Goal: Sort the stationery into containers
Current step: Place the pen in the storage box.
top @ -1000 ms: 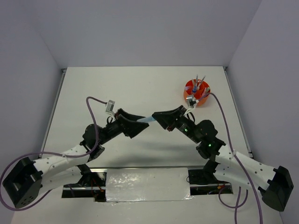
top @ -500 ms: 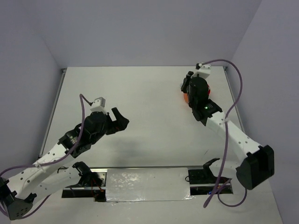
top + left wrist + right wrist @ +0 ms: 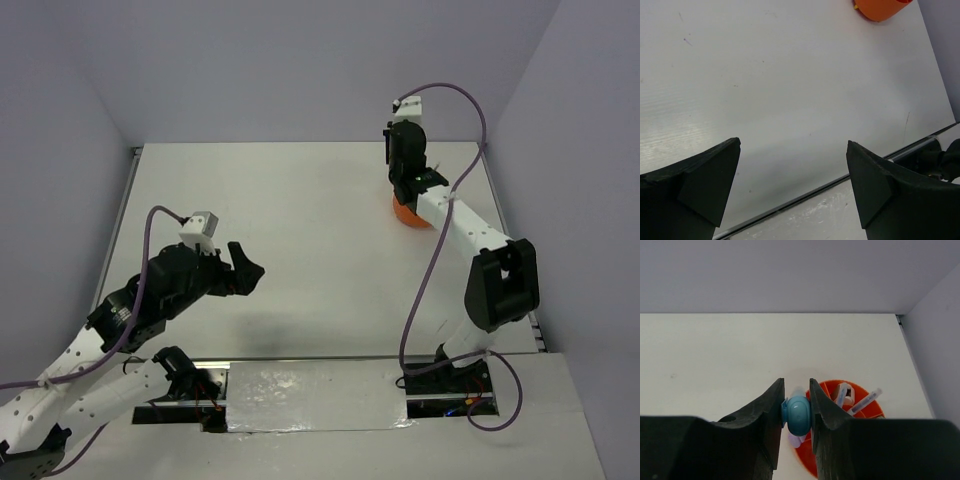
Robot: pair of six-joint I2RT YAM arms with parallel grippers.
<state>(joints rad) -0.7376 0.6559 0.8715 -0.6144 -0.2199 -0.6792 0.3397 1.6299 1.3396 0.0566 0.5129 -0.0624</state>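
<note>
**Now poised: a blue stick held over the orange organiser**

The right end effector (image 3: 796, 390) is clamped on a short blue marker-like stick (image 3: 798, 416), gripping it by its rounded end so that the stick hangs downward between the two black fingers. Directly beneath it sits the round orange organiser (image 3: 882, 9), with its near rim showing just under the fingertips. Slightly beyond and to the right of the fingers, a thin pen (image 3: 865, 400) and a white-and-clear piece (image 3: 842, 392) lean inside the compartments.

The left end effector (image 3: 793, 145) hovers over the white table (image 3: 715, 355) with its fingers spread wide and nothing between them. The organiser lies well ahead of it, up and to the right.

From where I stand, the risk is in the release. The stick seems to hang close to the rim rather than squarely over a compartment. Let go here, it could strike a divider or the leaning pen and tip out onto the table. Coming lower could also nudge the light organiser aside.
</note>
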